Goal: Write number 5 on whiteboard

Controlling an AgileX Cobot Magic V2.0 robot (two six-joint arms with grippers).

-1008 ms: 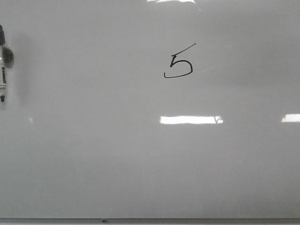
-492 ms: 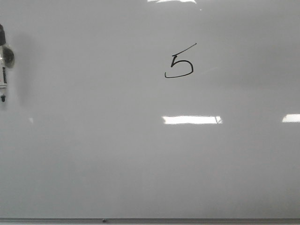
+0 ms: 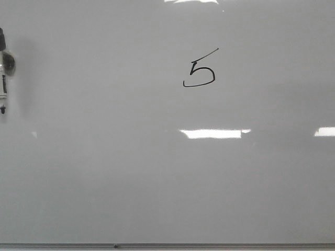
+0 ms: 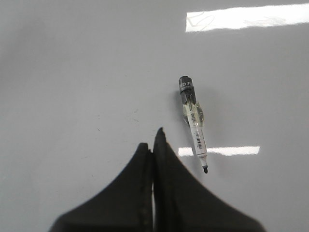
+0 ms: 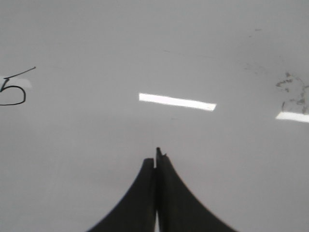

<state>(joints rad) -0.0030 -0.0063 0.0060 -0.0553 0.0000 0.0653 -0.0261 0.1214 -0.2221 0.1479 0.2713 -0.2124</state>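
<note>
Nothing shifted on the whiteboard: number 5 finished, upper centre. Marker just beside left gripper, tip toward it. Both grippers pinched closed, empty; right gripper well clear.

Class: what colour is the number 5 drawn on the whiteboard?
Black number 5 on the grey-white whiteboard; clearest in front view.

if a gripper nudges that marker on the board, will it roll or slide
The marker looks round-barrelled and is fixed to a round mount on the glossy whiteboard, so it would probably pivot or come off rather than roll. It looks stiff and light. Its uncapped tip could smear ink.
</note>
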